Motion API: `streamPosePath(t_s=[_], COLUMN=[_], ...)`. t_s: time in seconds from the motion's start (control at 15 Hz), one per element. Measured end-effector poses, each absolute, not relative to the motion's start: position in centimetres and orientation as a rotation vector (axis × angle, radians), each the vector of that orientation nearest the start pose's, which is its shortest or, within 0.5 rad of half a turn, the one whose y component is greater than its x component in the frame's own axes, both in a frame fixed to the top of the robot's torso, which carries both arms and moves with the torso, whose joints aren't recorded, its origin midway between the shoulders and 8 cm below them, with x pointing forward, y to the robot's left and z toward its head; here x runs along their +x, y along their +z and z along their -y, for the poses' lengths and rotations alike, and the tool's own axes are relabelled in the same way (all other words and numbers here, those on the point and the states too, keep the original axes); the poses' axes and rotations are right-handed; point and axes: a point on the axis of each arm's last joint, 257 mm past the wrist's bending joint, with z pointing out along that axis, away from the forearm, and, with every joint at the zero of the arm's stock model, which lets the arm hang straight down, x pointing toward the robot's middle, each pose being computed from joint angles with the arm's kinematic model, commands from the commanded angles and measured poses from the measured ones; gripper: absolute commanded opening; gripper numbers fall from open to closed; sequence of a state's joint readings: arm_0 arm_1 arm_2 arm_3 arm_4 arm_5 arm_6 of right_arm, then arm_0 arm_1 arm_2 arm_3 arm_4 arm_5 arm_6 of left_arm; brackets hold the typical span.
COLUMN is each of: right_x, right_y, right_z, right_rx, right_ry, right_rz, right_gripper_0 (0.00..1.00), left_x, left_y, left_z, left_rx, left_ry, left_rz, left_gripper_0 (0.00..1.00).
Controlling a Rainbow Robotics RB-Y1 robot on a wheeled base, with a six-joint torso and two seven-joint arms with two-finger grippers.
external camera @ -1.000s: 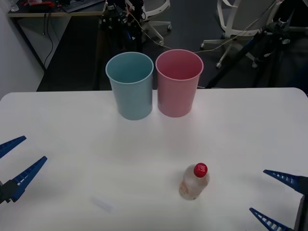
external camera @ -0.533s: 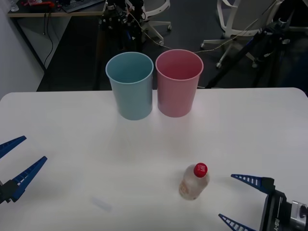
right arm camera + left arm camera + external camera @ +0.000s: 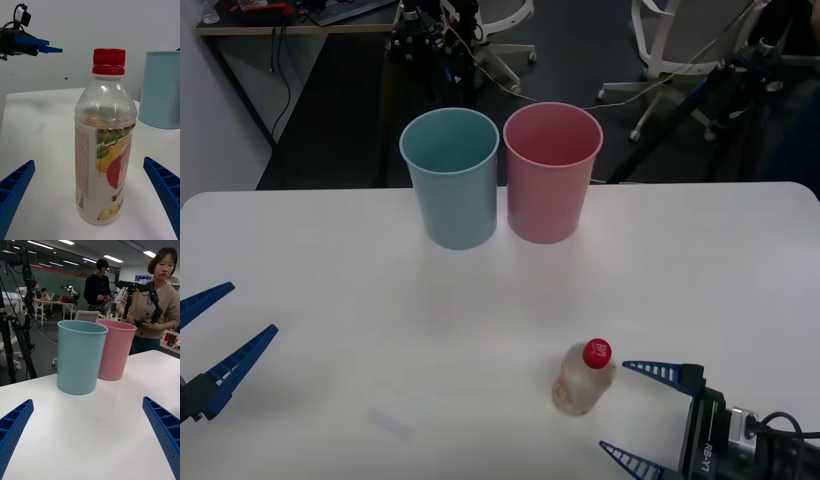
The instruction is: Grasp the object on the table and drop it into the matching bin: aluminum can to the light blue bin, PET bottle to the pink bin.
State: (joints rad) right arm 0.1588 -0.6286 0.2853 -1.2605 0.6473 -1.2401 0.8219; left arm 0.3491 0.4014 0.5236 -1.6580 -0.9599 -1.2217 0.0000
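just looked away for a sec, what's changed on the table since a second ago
The right end effector has slid in from the table's right edge toward the PET bottle, fingers open and now just short of it without touching. Nothing has been grasped or released. The bottle stands upright in the same spot, the light blue bin and pink bin sit side by side as before, and the left end effector stays open at the left edge.

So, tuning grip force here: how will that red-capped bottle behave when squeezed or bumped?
The PET bottle looks empty, so probably light. Its thin clear wall may flex. Standing tall, a bump from the open right gripper could tip it.
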Motion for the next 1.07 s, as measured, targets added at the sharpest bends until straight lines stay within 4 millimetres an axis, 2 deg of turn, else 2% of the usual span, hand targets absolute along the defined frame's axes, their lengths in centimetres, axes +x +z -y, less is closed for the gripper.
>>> streamPosePath(t_s=[0.33,0.6,1.07], right_x=[31.5,32.3,33.6], right_y=[-30.5,-30.0,-29.4], right_z=[14.9,13.1,11.3], right_rx=[-0.982,-0.967,-0.943], right_ry=[0.722,0.746,0.758], right_rz=[-1.250,-1.232,-1.223], right_gripper_0=[1.00,1.00,1.00], left_x=[34.2,34.2,34.2], left_y=[-16.9,-16.9,-16.9], left_z=[-33.0,-33.0,-33.0], left_rx=[0.465,0.465,0.465], left_ry=[-0.567,-0.567,-0.567], left_rz=[-1.441,-1.441,-1.441], left_gripper_0=[1.00,1.00,1.00])
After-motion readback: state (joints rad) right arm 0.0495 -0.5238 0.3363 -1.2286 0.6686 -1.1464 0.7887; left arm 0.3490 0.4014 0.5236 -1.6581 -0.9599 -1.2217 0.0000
